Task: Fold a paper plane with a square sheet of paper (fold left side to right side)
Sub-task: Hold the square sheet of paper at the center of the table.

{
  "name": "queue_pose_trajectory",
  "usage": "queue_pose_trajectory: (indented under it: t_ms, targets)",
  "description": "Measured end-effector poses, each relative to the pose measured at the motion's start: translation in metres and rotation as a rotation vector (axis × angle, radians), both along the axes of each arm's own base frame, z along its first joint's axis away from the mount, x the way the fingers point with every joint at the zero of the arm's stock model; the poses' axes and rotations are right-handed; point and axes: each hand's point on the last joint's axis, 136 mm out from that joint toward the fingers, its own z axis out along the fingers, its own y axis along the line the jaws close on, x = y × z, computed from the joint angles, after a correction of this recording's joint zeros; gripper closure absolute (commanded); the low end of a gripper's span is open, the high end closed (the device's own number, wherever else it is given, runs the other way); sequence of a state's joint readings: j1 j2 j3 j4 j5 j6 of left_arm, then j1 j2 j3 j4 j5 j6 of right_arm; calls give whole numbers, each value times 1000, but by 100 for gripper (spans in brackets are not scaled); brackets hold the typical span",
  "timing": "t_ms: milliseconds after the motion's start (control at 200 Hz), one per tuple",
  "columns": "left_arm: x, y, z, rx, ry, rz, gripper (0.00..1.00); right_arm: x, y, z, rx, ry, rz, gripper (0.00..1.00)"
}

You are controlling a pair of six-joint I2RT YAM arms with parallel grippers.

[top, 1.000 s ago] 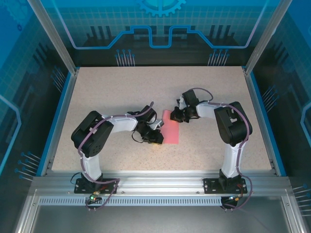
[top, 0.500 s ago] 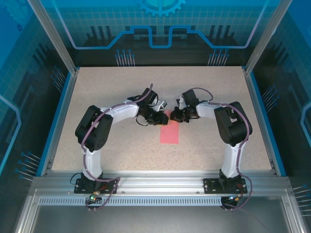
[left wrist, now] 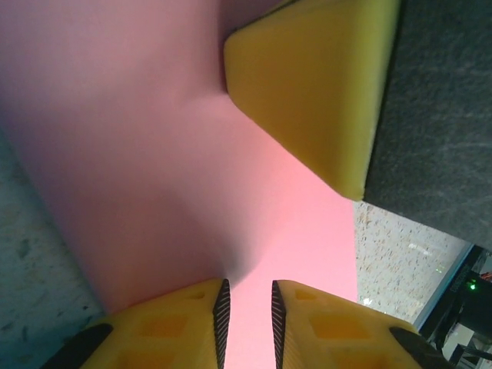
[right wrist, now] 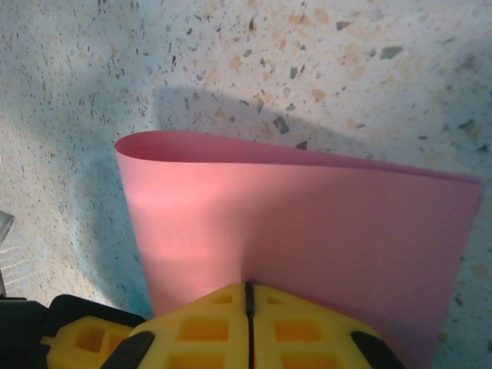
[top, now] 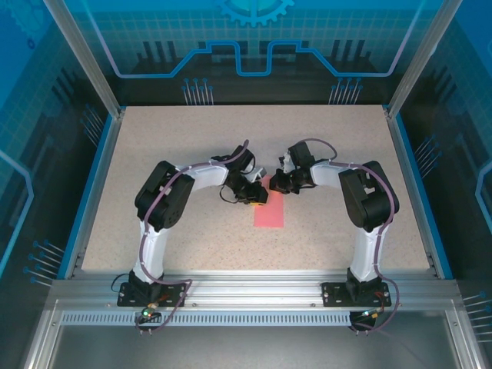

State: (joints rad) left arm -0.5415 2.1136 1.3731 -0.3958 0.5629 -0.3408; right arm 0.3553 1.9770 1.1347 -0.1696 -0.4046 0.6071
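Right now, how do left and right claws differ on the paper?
The left claw is a sliver open, the pink sheet showing in the gap; right claw is shut on the sheet's edge. From above, left claw sits at the sheet's left side, right claw at its far end. Both are yellow-tipped.

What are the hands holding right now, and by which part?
The right hand is shut on the folded pink paper, pinching its far edge. The left hand touches the paper, but a grip cannot be told.

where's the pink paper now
In the top view, the square sheet of paper lies folded mid-table, its far end between the left gripper and right gripper.
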Motion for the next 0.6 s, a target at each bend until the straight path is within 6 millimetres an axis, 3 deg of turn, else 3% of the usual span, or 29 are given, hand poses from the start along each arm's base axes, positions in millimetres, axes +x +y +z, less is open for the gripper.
queue_pose_trajectory:
  t_ms: [255, 455, 600]
  targets:
    - [-1, -3, -2, 1, -4, 7, 75, 5, -6, 11, -35, -38, 5, 84]
    - [0, -3, -2, -3, -5, 14, 75, 5, -13, 63, -41, -157, 8, 83]
    - [-1, -3, -1, -3, -7, 14, 75, -22, -23, 81, -39, -177, 15, 87]
